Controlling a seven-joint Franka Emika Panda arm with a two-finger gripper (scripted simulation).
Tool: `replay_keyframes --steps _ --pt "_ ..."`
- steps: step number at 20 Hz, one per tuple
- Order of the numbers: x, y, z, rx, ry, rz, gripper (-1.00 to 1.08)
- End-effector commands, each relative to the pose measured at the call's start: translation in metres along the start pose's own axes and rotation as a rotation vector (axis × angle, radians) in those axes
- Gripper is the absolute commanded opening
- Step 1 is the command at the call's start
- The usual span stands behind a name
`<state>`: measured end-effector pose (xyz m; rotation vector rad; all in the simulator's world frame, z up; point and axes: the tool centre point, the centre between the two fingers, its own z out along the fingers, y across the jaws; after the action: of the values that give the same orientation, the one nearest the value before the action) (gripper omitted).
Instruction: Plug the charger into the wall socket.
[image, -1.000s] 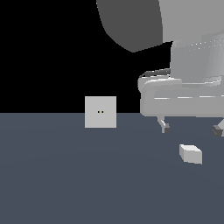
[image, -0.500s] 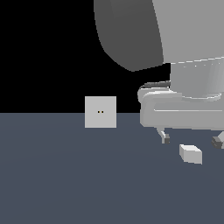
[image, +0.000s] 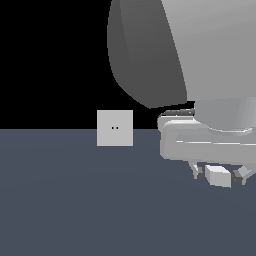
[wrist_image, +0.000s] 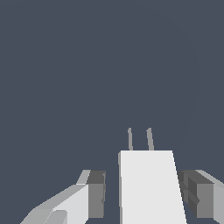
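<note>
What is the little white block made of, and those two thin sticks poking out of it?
The charger looks like smooth matte plastic: plain white-grey, flat faces, sharp edges, no shine. Its two prongs look like dull grey metal, thin and straight. This is a simulator's render, so both are guesses from colour and shape only.

white charger (image: 218, 175), light-grey wall socket (image: 115, 128), slate-blue floor (image: 75, 200)

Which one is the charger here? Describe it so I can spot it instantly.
Find the big grey arm on the exterior view's right; the charger is the small white block on the floor between its fingers. Unlike the wall socket, it's smaller and has two thin prongs.
</note>
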<state>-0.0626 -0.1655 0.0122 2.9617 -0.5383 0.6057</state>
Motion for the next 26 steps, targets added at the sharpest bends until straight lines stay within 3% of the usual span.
replay_keyframes --steps 1,11,15,20,26 --pt "0.000 0.000 0.001 0.000 0.001 0.000 -1.00" --pt "0.000 0.001 0.000 -0.001 0.001 0.001 -1.00" --pt "0.003 -0.011 -0.004 0.009 0.001 -0.023 -1.00" --pt "0.012 -0.047 -0.018 0.040 0.001 -0.097 -1.00" --pt "0.020 -0.123 -0.050 0.104 0.002 -0.251 -1.00"
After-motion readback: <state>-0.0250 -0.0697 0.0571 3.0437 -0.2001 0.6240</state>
